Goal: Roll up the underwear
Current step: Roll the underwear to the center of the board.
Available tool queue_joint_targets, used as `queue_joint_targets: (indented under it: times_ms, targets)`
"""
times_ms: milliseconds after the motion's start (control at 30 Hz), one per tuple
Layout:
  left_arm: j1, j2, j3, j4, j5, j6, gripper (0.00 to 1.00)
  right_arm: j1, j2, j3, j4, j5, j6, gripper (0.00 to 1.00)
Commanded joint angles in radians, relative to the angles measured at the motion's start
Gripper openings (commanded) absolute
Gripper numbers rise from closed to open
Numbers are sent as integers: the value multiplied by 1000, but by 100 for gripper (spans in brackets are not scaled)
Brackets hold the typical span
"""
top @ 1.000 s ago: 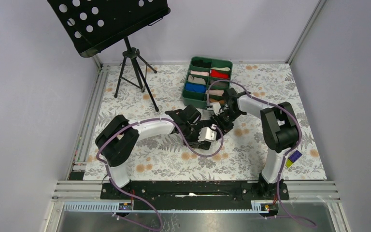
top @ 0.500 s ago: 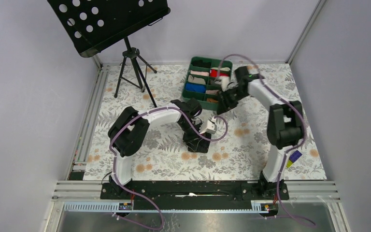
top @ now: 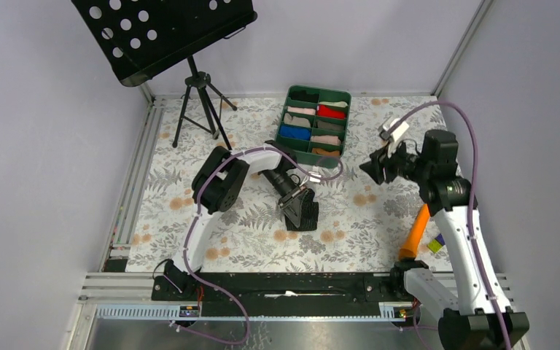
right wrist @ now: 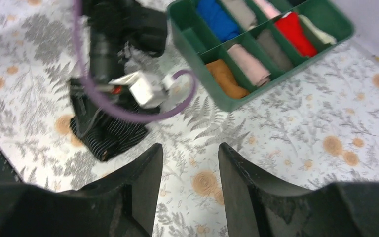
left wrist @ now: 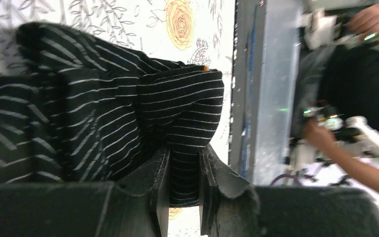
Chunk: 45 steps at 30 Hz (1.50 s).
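Left hand is pinching the black ribbed fabric underwear, right hand hanging open, empty; single pinch is likely risking the folds springing loose.

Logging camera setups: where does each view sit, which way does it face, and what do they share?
Top external: above and behind the bases, looking down on the table; both arms show.
Left wrist: looks along the left gripper, shut on the underwear.
Right wrist: looks down past the open right gripper at the tray.
Shared: underwear shows in all three.
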<state>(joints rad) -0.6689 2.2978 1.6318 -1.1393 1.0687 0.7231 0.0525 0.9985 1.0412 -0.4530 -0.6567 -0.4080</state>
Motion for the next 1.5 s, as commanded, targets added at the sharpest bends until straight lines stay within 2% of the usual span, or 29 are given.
queue_joint_targets:
  times_ms: [0, 67, 133, 233, 367, 500, 600, 833, 967, 1067, 1100, 1200, 1267, 1333, 1400, 1467]
  targets:
    - [25, 149, 65, -83, 26, 10, 1, 81, -46, -106, -195, -52, -202, 49]
    - [34, 187, 103, -103, 42, -2, 3, 200, -74, -154, -282, 9, -309, 43]
    - [42, 218, 123, -114, 56, -11, 4, 311, -115, -200, -304, 59, -385, 42]
    - [46, 246, 129, -111, 62, -19, 6, 433, -127, -252, -238, 102, -448, 45]
    - [49, 255, 117, -79, 60, -48, 7, 553, -5, -300, -53, 159, -481, 52]
    - [51, 249, 93, -22, 62, -90, 8, 633, 159, -337, 176, 165, -509, 59]
    - [52, 244, 77, 8, 62, -119, 9, 670, 269, -330, 269, 159, -534, 62]
    - [52, 228, 54, 34, 57, -133, 11, 683, 421, -293, 310, 145, -565, 63]
    - [52, 223, 45, 50, 54, -151, 11, 691, 500, -270, 266, 105, -581, 61]
    - [54, 215, 53, 50, 41, -161, 11, 692, 563, -227, 196, 94, -590, 52]
    - [54, 208, 60, 51, 30, -173, 12, 690, 576, -216, 177, 89, -589, 45]
    - [63, 153, 71, 68, -17, -235, 25, 690, 621, -155, 84, 68, -568, 18]
    - [85, 63, 33, 159, -72, -347, 32, 689, 672, -89, -37, 39, -576, 1]
    - [119, -64, -48, 335, -240, -502, 34, 682, 719, -34, -137, 4, -584, 0]
    - [161, -175, -106, 439, -310, -577, 37, 667, 749, -4, -185, -14, -579, 0]
    - [203, -241, -115, 467, -352, -621, 39, 651, 769, 10, -215, -25, -578, 0]
